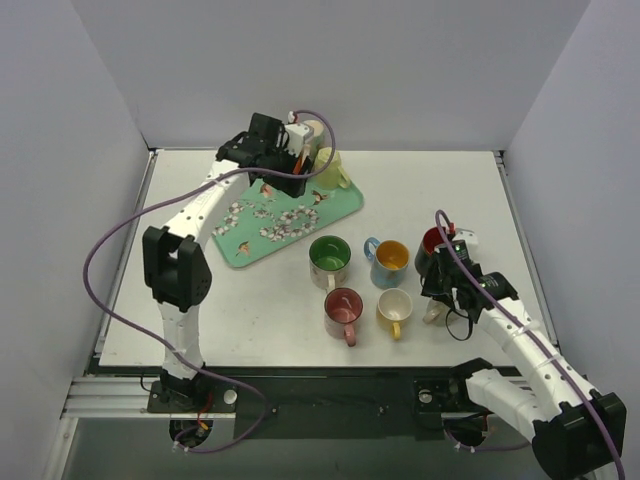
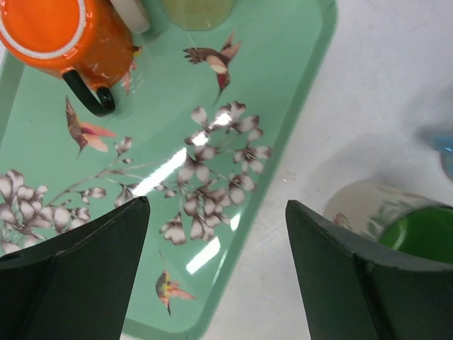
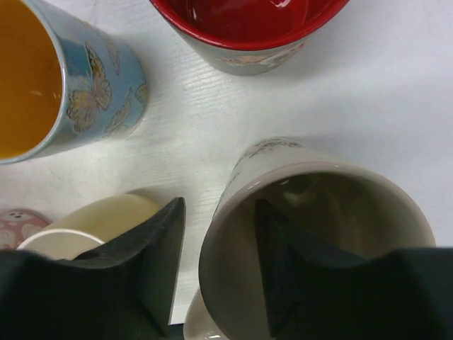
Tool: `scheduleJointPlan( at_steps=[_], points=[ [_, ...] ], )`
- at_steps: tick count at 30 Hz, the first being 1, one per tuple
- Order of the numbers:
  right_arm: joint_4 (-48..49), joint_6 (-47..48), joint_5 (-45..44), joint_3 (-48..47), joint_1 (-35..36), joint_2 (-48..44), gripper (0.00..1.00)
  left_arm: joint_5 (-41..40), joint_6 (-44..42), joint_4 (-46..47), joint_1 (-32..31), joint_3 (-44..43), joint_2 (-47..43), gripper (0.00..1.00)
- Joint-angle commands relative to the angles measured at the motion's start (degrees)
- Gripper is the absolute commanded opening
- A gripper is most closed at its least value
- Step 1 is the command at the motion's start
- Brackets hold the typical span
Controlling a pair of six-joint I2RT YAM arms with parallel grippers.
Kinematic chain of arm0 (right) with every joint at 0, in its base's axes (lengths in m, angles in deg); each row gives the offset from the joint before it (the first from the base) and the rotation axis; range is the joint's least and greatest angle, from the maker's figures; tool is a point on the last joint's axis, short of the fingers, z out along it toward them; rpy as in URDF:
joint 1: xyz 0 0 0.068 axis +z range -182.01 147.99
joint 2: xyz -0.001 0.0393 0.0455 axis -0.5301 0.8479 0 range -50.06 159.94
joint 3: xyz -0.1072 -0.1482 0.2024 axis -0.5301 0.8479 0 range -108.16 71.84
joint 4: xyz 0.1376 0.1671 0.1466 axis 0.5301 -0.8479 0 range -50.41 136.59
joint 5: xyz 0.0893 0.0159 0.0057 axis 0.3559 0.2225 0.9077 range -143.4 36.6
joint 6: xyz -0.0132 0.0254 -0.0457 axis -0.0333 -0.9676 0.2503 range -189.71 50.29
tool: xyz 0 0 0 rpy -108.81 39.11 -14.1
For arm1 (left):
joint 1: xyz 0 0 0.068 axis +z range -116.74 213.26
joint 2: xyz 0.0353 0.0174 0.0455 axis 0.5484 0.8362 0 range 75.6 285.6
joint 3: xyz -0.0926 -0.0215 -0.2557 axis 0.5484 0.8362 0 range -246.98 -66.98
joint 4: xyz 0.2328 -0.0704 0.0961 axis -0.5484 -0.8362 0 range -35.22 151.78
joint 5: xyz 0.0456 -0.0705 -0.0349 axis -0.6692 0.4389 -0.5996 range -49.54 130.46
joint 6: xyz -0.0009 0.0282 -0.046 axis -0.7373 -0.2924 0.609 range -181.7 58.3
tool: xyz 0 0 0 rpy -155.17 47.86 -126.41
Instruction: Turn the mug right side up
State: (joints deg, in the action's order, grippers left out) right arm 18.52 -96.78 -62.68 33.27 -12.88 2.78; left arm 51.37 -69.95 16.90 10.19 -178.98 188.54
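Seen from above, a green tray [image 1: 340, 203] lies at the far left of the counter [image 1: 250, 320]. The left fingers [image 1: 288, 178] hang over the tray's far end and cover what sits beneath them. A pale yellow mug [image 1: 330, 168] stands on the tray's far right corner. To the right of the tray, five mugs stand mouth up: a green-lined mug [image 1: 329, 260], a blue mug [image 1: 388, 262], a red-lined mug [image 1: 435, 243], a pink mug [image 1: 343, 312] and a cream mug [image 1: 395, 310]. Farthest from the tray, the right fingers [image 1: 442, 298] reach down onto a beige mug [image 1: 436, 313], which the arm mostly hides in this view.

The left wrist camera shows what the top view cannot. An orange mug [image 2: 56, 32] sits bottom up on the tray, its flat base facing the camera and its black handle pointing to the tray's middle. The left fingers stand wide apart over the tray's flower print and hold nothing.

The right wrist camera shows the beige mug upright, its mouth open to the lens. The right fingers are parted a little and straddle its wall, one inside and one outside. A strip of counter shows between the outer finger and the wall, so there is no pinch. Whether the inner finger touches the wall cannot be told.
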Motion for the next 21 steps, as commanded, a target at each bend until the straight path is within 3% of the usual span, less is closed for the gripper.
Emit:
scheduleJointPlan(
  at_steps=[1,5,6,7,12,16,20,21],
  points=[
    [-2.1,-0.3,-0.1,-2.7,-0.2,-1.0,0.53,-8.3,-1.0,5.9,2.1,-7.8,8.6,0.87],
    [-6.2,-0.1,-1.7,-5.3,0.0,-4.9,0.76,-9.5,0.3,8.7,4.9,-13.9,15.3,0.83],
    [-7.2,0.0,-1.7,-5.9,0.1,-5.5,0.78,-9.6,-0.1,9.2,5.4,-15.9,16.2,0.82],
    [-7.6,0.1,-1.6,-6.2,0.2,-6.9,0.93,-9.9,-1.1,9.3,5.5,-17.2,18.9,0.81],
    [-9.8,0.1,-1.7,-8.2,0.4,-9.1,0.95,-11.4,-2.8,7.3,6.1,-26.8,27.1,0.81],
    [-10.3,0.1,-2.8,-9.2,0.5,-10.0,0.96,-10.9,-2.9,8.1,6.1,-27.0,30.0,0.80],
    [-10.3,0.5,-2.9,-10.1,0.6,-10.3,0.96,-9.8,-1.6,9.5,6.1,-27.1,32.2,0.72],
    [-10.3,0.5,-2.7,-10.4,0.6,-10.4,0.96,-10.5,-1.3,9.9,6.2,-27.5,32.9,0.66]
  ],
)
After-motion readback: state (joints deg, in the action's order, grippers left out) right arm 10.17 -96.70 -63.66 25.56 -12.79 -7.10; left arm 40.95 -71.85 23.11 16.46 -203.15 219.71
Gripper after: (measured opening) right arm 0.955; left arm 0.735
